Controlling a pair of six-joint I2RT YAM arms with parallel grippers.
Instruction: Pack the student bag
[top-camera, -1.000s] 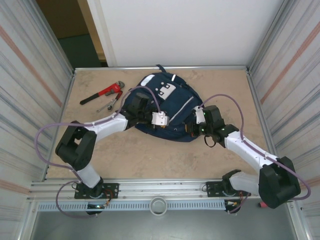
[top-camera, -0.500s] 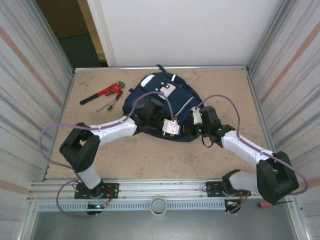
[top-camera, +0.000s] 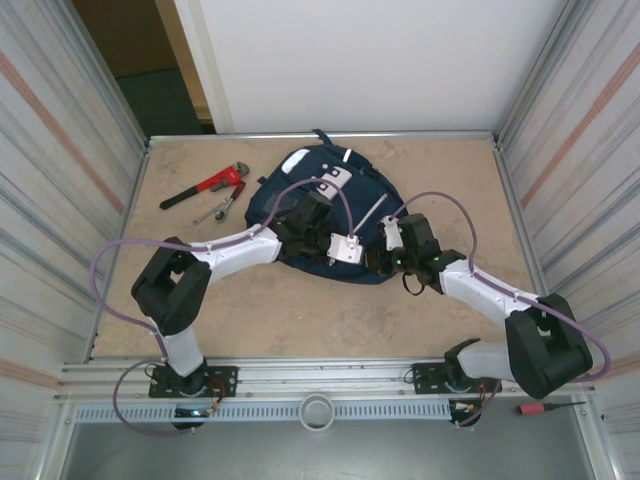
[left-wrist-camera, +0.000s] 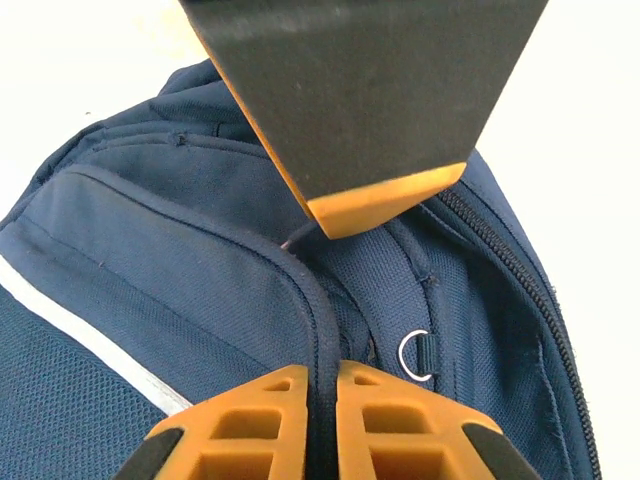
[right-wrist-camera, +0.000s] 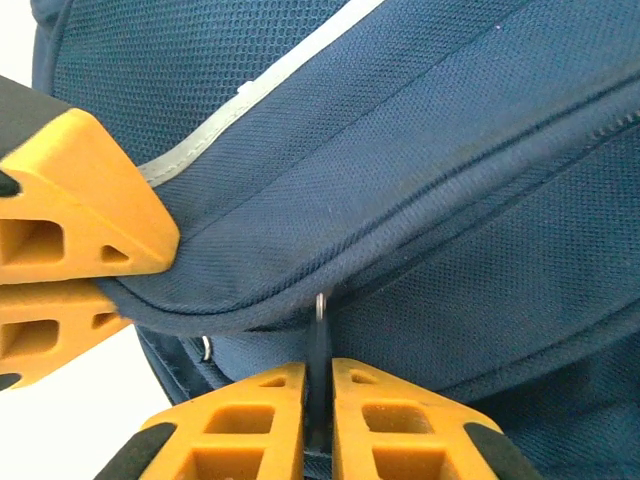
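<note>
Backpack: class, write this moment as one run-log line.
left tool: shut, pinching backpack seam | right tool: shut on zipper pull | wrench: unpacked, beside backpack

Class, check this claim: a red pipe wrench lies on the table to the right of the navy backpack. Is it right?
Not quite. The red pipe wrench lies on the table to the left of the navy backpack, not the right; the top view shows it.

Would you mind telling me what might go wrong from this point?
The right hand pinches just the thin zipper pull; it may slip free under a tug. The left hand grips only a narrow seam of the backpack, so fabric could pull out. The hands sit close and might collide.
</note>
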